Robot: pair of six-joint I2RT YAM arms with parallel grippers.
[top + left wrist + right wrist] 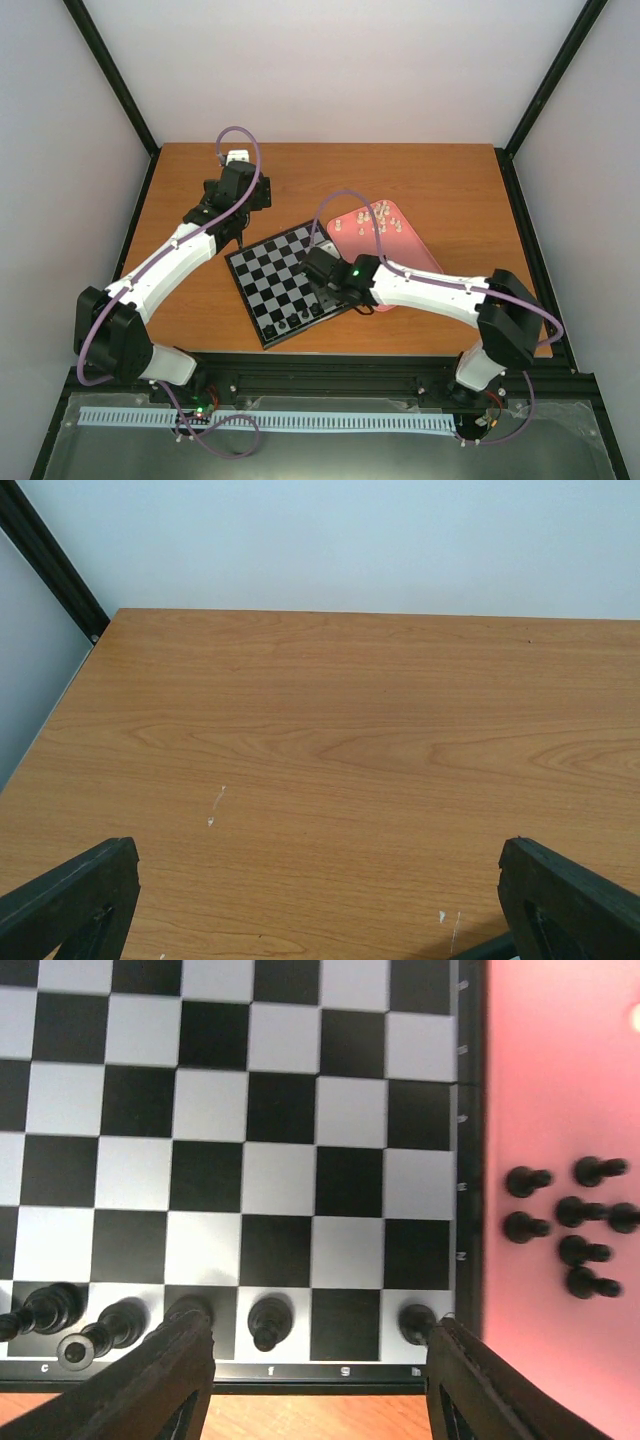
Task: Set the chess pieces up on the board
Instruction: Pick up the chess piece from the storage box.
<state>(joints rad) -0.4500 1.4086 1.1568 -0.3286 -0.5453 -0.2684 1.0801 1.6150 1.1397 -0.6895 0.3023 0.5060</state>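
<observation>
right wrist | right gripper [315,1338] partly open | chess pieces [268,1320] on board [280,1110]

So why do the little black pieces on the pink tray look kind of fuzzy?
Right wrist view: the black pieces on the pink tray look slightly soft, probably camera closeness; the right end effector at the bottom is blurrier. Top view: evenly lit, no glare.

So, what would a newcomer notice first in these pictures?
The checkered board lies askew at mid-table, a few black pieces lined along its near row, where the open right gripper hovers. Against its right edge, a pink tray holds loose pieces, cream and black.
</observation>
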